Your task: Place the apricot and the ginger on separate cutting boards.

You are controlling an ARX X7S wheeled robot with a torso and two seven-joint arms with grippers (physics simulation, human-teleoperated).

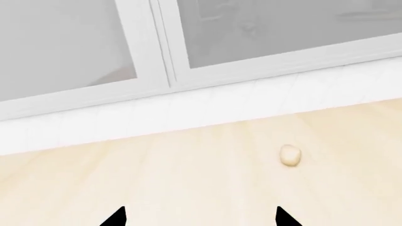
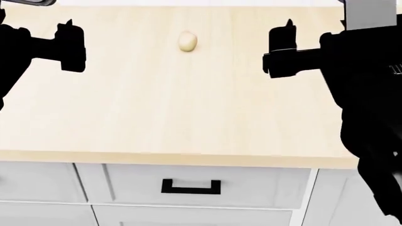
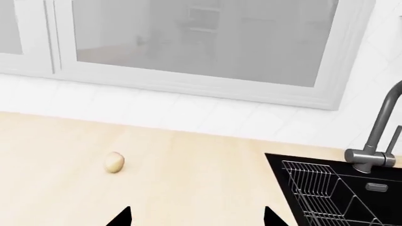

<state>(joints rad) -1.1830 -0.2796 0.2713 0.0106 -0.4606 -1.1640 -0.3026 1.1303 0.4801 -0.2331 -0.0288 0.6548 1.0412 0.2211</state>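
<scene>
A knobby pale-yellow ginger [image 2: 187, 41] lies alone on the light wood counter [image 2: 188, 108], near its far edge. It also shows in the left wrist view as a ginger [image 1: 289, 155] and in the right wrist view as a ginger [image 3: 114, 162]. My left gripper [image 1: 201, 217] hovers open over bare counter, left of the ginger and short of it. My right gripper [image 3: 196, 217] is open too, to the ginger's right, with nothing between its fingers. The apricot and the cutting boards are out of view.
A white window frame [image 1: 169, 70] and sill run along the counter's far side. A black sink [image 3: 339, 193] with a wire rack and a grey faucet [image 3: 377, 136] lies to the right. White drawers with a black handle [image 2: 190, 187] sit below the front edge.
</scene>
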